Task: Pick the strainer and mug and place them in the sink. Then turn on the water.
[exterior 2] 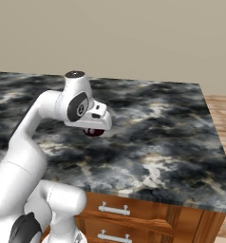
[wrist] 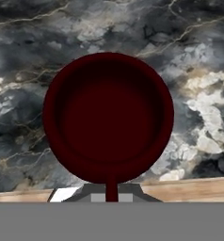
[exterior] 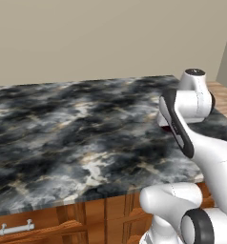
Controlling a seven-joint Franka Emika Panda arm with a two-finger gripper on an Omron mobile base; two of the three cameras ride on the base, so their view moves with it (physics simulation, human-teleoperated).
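My hand (exterior 2: pixel 94 129) is clamped on the mug (wrist: pixel 108 117), centre frame above the surface (wrist: pixel 194 56); I'd keep it level and carry slowly toward the sink.

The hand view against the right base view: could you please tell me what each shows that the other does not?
Hand view: the mug's open mouth from straight above, dark inside, with its handle pointing down the frame. Right base view: the white arm, the wooden drawers with silver handles, the beige wall, and just a sliver of the mug under the hand. Both: the mug and the dark marbled counter.
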